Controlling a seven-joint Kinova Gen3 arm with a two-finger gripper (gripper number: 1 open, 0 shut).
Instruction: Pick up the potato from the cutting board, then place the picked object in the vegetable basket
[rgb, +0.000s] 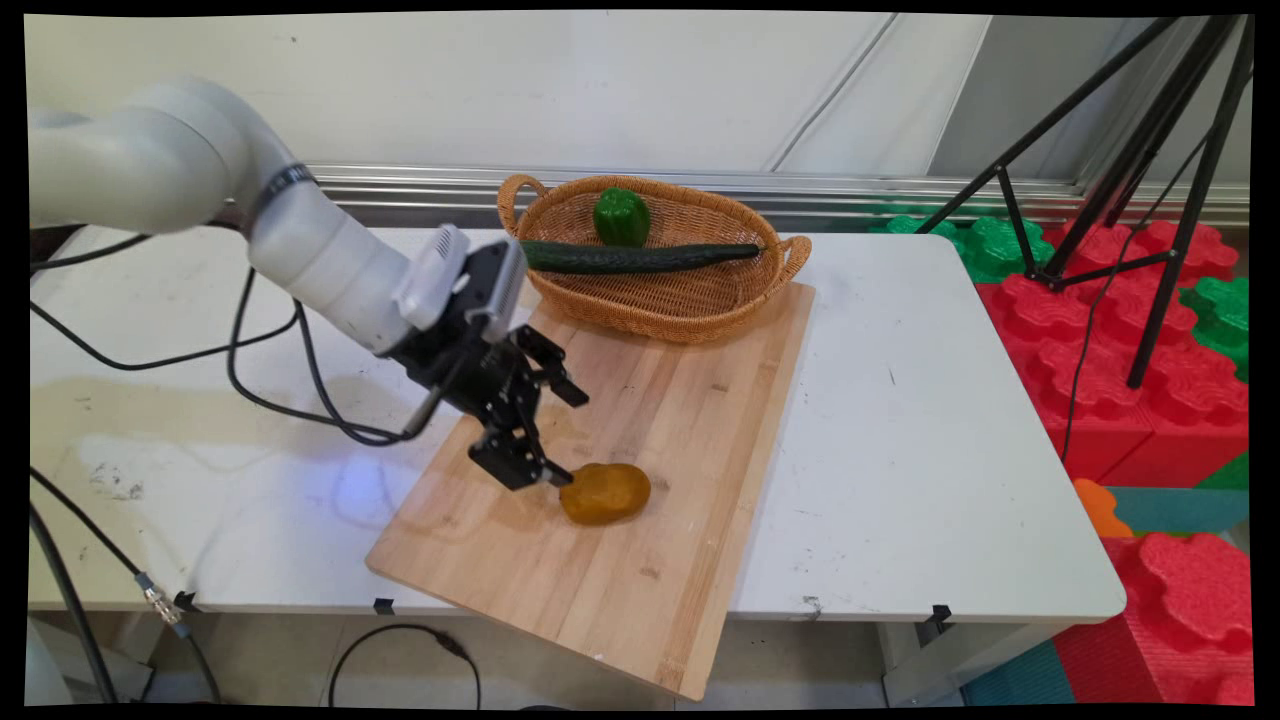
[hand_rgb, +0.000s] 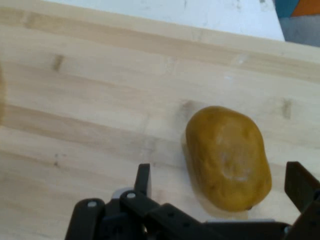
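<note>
**Open gripper low beside the potato**

Judged best here: lower slowly, keep the potato centred between the two fingers, close only once both flank its widest part, since a rounded skin may well slip.

Gripper spread wide, holding nothing. Lying on the cutting board, near its middle, the potato just past the fingertips, apparently not touched. Farther back, resting on the board's far edge, a wicker basket with a cucumber and green pepper.
</note>
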